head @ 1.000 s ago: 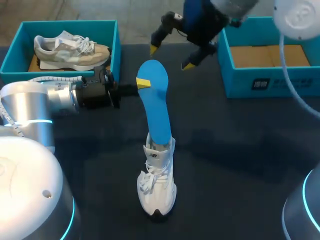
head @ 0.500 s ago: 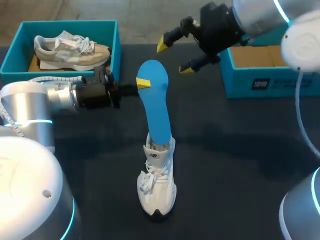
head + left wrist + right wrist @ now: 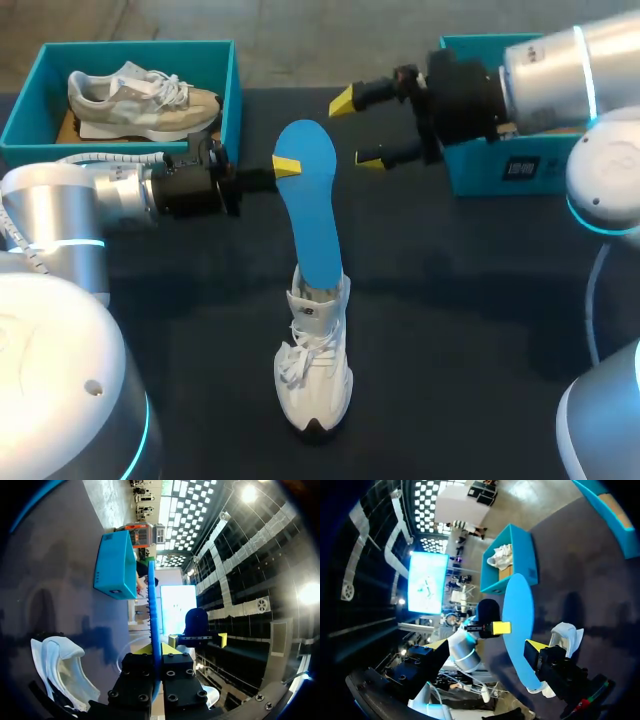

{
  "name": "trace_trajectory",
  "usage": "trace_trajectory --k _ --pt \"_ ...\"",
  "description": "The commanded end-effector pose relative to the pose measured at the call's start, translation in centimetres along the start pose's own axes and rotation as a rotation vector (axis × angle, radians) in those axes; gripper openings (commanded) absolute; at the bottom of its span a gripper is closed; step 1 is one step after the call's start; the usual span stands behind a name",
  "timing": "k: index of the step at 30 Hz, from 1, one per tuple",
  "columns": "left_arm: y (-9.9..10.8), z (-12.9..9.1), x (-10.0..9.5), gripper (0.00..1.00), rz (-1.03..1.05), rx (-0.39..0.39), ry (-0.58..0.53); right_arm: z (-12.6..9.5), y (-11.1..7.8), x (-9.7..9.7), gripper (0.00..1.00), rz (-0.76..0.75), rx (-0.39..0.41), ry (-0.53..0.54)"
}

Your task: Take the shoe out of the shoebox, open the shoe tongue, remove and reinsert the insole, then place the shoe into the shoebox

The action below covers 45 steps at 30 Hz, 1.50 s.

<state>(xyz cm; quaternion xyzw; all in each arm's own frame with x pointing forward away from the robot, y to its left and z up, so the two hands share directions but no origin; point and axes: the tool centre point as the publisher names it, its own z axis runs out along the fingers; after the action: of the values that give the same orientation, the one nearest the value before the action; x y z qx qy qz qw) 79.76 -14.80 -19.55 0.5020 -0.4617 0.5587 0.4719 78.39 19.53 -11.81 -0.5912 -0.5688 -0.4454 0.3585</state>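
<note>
A white shoe (image 3: 314, 372) stands on the dark table, toe toward the front edge. A blue insole (image 3: 311, 205) rises out of its opening, toe end in the shoe. My left gripper (image 3: 283, 167) is shut on the insole's upper edge. In the left wrist view the insole (image 3: 152, 611) shows edge-on between the fingers of the left gripper (image 3: 155, 650), with the shoe (image 3: 64, 666) beside it. My right gripper (image 3: 357, 128) hangs open just right of the insole's top, apart from it. In the right wrist view the insole (image 3: 518, 611) stands ahead of the open right gripper (image 3: 486, 645).
A teal shoebox (image 3: 233, 95) at the back left holds a second, beige shoe (image 3: 140, 97). Another teal shoebox (image 3: 490, 170) stands at the back right, partly behind my right arm. The left arm's body lies along the table's left side.
My right gripper has swung from above the insole's top toward the right and lower, its fingers now pointing left at the insole. The left gripper, insole and shoe have not moved.
</note>
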Motion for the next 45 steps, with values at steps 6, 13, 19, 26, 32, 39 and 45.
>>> trace_trajectory --k 6,13,19,26,32,39,45 --pt "0.1 -0.1 0.1 0.0 -0.001 -0.001 -0.004 0.2 0.2 -1.0 1.0 0.068 0.026 0.165" --pt "0.1 -0.1 0.1 0.0 -0.001 -0.001 -0.004 0.2 0.1 -1.3 1.0 0.148 0.05 0.15" --pt "-0.2 -0.1 0.5 0.0 0.052 0.004 0.019 0.1 -0.1 -1.4 1.0 0.175 0.05 0.149" --pt "-2.1 -0.3 3.7 0.0 0.355 0.042 0.126 0.1 -0.1 -1.4 1.0 0.175 0.05 0.149" --pt "-2.7 -0.9 7.5 0.0 0.781 0.059 0.205 0.1 -0.1 -1.4 1.0 0.175 0.05 0.149" --pt "-3.0 -2.1 9.1 0.0 1.091 0.103 0.223 0.1 -0.1 -1.4 1.0 0.175 0.05 0.149" --pt "-3.3 -3.0 8.4 0.0 1.337 0.156 0.263 0.1 -0.1 -1.4 1.0 0.175 0.05 0.149"
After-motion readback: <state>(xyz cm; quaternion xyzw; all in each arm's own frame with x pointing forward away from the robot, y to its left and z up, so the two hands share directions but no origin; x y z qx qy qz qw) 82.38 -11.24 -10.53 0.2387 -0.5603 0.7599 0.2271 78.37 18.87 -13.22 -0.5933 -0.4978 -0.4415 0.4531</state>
